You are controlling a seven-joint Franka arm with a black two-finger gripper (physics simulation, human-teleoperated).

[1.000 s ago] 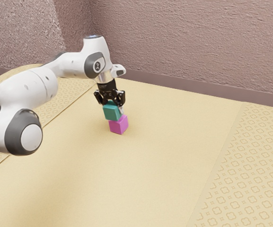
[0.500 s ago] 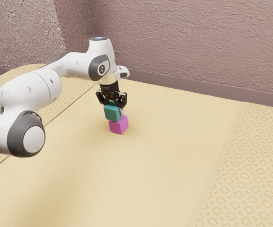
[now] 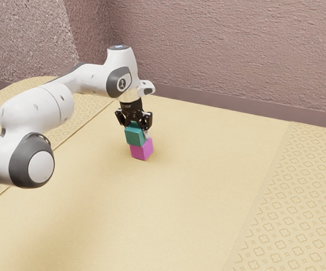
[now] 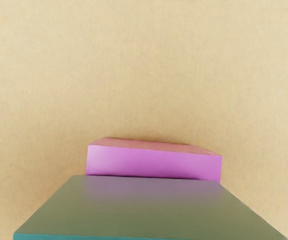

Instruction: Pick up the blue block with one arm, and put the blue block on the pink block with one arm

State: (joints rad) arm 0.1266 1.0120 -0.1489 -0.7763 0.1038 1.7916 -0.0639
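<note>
A blue-green cube-shaped block is seen set upright on a pink cube-shaped block, its top face level. As its sides are alike, no long axis can be made out. In the wrist view the blue-green block is turned slightly about the vertical against the pink block, whose far part juts out past it, so the stack is not square.

The blue-green block is found directly under the black two-finger gripper, which points straight down. The fingers are closed against the block's upper sides from two sides, at about the block's own width, so the block is held.

The stack is placed on a plain tan tabletop, toward the back and towards the exterior view's left. Bare surface is left all round it. A patterned strip is laid along the exterior view's right, and a rough pinkish wall is set well behind.
</note>
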